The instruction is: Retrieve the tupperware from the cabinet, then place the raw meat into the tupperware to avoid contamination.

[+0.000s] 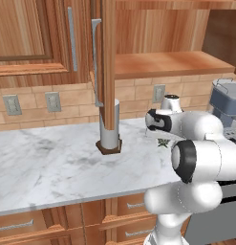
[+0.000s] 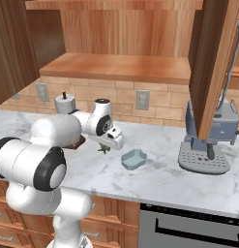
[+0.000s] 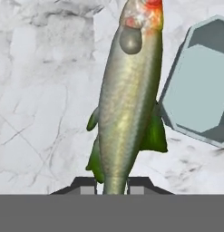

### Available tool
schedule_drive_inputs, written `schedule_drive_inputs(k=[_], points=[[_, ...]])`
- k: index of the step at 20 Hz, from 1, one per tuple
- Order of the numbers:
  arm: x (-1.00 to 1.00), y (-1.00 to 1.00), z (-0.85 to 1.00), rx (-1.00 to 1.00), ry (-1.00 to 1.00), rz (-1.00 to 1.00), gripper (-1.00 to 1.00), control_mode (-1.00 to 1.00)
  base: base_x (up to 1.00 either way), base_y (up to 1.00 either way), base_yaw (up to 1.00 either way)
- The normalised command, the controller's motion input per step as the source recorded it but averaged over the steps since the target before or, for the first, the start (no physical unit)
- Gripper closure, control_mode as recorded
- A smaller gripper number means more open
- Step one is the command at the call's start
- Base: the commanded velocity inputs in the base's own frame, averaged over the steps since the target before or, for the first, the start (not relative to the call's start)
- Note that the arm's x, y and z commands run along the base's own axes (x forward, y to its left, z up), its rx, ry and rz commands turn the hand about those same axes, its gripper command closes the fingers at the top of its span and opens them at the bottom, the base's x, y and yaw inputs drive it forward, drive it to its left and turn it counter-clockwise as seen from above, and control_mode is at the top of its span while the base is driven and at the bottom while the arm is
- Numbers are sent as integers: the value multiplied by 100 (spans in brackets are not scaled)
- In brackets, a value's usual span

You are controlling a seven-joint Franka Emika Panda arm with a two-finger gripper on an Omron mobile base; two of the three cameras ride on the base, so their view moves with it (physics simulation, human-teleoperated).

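**Fish pinched at the tail, tub waiting alongside**

From my seat, the hand view shows the gripper (image 3: 114, 183) closed narrow on the tail end of the raw meat (image 3: 127, 90), the two dark tips flanking it on either side. The fish runs away from the hand, head end reddish, body slick-looking and greenish. Whether it is already lifted off the marble counter (image 1: 52, 162) or only just clamped, I cannot say; the right base view shows only a dark scrap of it under the hand.

The tupperware (image 2: 134, 159) sits on the counter, out of the open cabinet (image 2: 215, 63), just beside the fish, mouth up, nothing in it.

Handling, as I judge it: light, slender, tapering, probably slippery. A tail grip lets the long body swing and may slide out. Mid-body would be a surer hold. The tub is small and light; a long fish dropped on its rim could tip or nudge it. I'd carry slow and lower it diagonally inside.
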Motion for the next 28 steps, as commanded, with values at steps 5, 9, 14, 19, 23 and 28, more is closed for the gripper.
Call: schedule_drive_inputs(k=[5, 9, 14, 19, 23, 28], points=[[-1, -47, 16, 2, 8, -27, 100, -100, 0, 0, 0], [-6, -49, 6, 1, 5, -28, 100, -100, 0, 0, 0], [0, -50, -3, 1, 12, -28, 100, -100, 0, 0, 0], [7, -16, -19, 0, 8, -13, 100, -100, 0, 0, 0], [18, 0, -7, 0, 1, 0, 100, -100, 0, 0, 0], [8, -10, -21, 1, 7, -3, 100, -100, 0, 0, 0]])
